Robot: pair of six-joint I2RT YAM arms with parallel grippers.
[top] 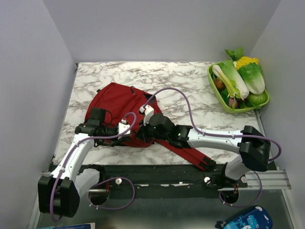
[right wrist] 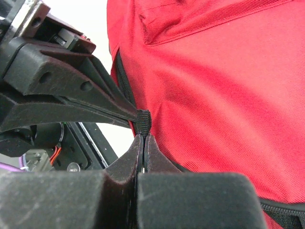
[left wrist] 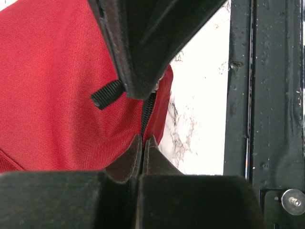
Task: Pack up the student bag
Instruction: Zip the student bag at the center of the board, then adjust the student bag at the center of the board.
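The student bag (top: 114, 102), a dark red backpack, lies flat on the marble table left of centre. Both grippers meet at its near edge. My left gripper (top: 135, 132) is shut on the bag's fabric at the black zipper line (left wrist: 147, 114); its jaws are pressed together (left wrist: 143, 140). My right gripper (top: 144, 135) is shut on a short black webbing tab (right wrist: 143, 121) at the same zipper edge, jaws closed (right wrist: 143, 138). The tab also shows in the left wrist view (left wrist: 107, 94) under the right fingers. The bag fills the right wrist view (right wrist: 214, 95).
One red shoulder strap (top: 190, 155) trails toward the near right. A green basket (top: 212, 83) of vegetables stands at the far right corner. A black rail (top: 157, 174) runs along the near table edge. A blue pencil case (top: 248, 220) lies below it at the right.
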